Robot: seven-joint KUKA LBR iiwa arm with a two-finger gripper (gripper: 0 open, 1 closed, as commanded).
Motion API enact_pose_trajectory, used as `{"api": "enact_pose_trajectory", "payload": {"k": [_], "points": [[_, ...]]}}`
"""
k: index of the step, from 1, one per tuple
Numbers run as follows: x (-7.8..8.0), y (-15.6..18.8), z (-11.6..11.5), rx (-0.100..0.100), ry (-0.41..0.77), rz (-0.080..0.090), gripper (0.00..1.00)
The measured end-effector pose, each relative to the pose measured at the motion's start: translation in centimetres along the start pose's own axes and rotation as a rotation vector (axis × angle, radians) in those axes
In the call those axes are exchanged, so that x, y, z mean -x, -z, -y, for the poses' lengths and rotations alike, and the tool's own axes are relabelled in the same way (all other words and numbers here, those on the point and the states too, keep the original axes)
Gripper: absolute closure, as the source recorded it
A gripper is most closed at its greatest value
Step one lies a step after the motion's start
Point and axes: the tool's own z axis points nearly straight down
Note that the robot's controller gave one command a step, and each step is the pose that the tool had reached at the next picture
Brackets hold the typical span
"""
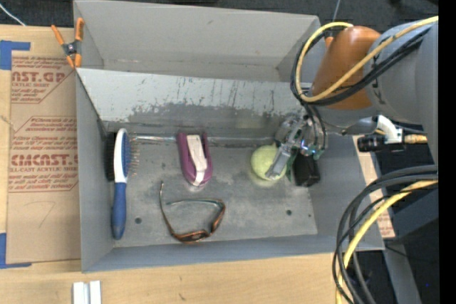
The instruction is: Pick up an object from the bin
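Observation:
My gripper (291, 152) is low in the bin's right part, close to the back wall. It overlaps the right side of a yellow-green ball (263, 164) that rests on the bin floor. Whether it grips the ball is hidden. A purple and pink oblong thing (194, 158) lies to the left of the ball, in the middle of the floor. Brown-rimmed sunglasses (191, 218) lie open near the front wall, left of and below the ball.
A brush with a blue handle and white bristle head (119, 181) lies along the left wall. The arm with its orange cover and yellow cables comes in over the right rim. Bare floor lies between the sunglasses and the right wall.

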Motion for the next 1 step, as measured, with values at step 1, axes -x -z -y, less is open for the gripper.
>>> {"api": "enact_pose_trajectory", "payload": {"k": [1], "points": [[0.58,-5.24,0.16,-0.001,0.209,0.01,0.0]]}}
